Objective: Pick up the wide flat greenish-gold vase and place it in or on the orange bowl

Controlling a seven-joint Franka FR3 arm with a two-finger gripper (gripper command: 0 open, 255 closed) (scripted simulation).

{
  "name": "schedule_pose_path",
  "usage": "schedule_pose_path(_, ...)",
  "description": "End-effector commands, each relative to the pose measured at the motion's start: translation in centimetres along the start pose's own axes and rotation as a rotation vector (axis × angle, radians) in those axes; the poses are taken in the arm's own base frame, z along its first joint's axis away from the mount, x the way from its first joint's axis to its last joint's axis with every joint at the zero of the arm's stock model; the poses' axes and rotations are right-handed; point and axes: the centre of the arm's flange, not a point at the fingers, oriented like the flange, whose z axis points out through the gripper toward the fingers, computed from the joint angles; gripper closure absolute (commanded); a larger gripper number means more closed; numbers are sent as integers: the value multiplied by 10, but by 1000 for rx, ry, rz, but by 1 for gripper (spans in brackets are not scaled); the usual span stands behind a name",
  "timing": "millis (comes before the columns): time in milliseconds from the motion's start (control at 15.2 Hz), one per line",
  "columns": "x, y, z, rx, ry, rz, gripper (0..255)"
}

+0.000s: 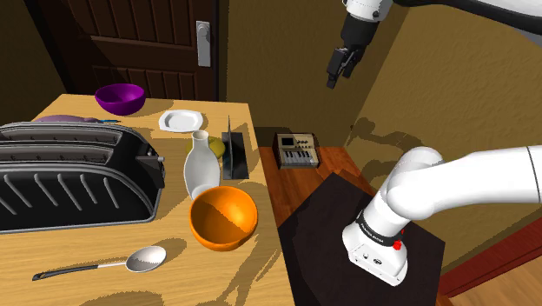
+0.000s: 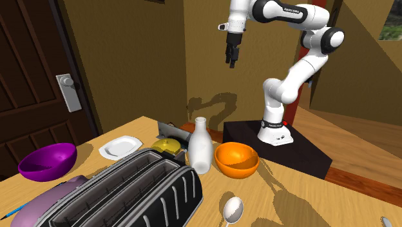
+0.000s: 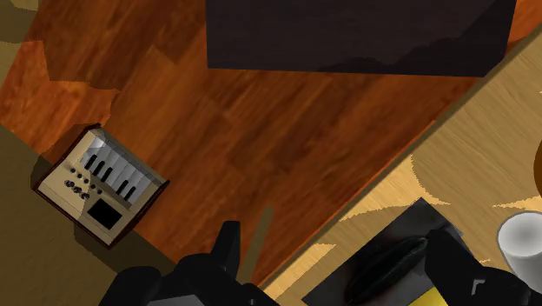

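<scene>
The greenish-gold vase (image 2: pixel 169 148) is being half hidden by the white bottle (image 1: pixel 201 165) on the worktop (image 1: pixel 208 278), near the orange bowl (image 1: pixel 223 217), so its long axis can't be told. The hand (image 1: pixel 331 84) is being held spread, high over the reddish floor (image 3: pixel 261 130).

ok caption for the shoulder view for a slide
Gripper hangs high beside the table; greenish-gold vase sits behind the white bottle, orange bowl nearby.

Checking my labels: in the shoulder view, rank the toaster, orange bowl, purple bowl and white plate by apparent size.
1. toaster
2. orange bowl
3. purple bowl
4. white plate
The purple bowl is farther off, so the bowls' real order is unsure.
</scene>
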Motion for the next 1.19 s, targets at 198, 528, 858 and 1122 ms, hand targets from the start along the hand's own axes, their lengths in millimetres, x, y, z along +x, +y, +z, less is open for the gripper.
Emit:
schedule_pose_path(198, 27, -15, 24, 13, -1, 9, 0)
schedule_pose_path(528, 72, -40, 64, 35, -4, 23, 0)
schedule_pose_path(858, 117, -65, 103, 56, -6, 37, 0)
schedule_pose_path(1122, 153, -85, 134, 74, -8, 49, 0)
